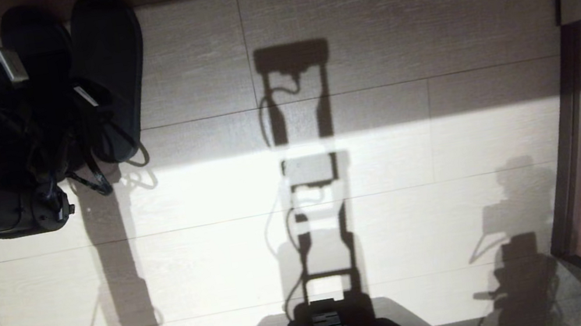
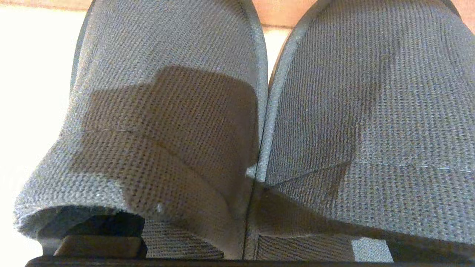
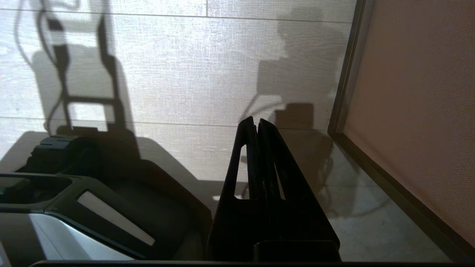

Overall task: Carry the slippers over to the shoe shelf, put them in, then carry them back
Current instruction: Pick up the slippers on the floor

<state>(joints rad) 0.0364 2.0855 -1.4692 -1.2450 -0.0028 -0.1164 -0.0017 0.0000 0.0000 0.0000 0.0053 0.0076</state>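
The left end effector (image 1: 44, 118) hangs wide open over the slippers (image 1: 101, 71), which lie side by side, touching, on the floor (image 1: 360, 15); it grips nothing. Likely the pickup: next, close across both heels. The right end effector (image 3: 256, 124) rests shut beside the base. The shoe shelf is out of view.

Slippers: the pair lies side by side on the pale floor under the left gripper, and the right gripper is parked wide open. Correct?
Not quite. The right gripper is shut, its fingers pressed together, as the right wrist view shows. The slippers do lie side by side under the left gripper.
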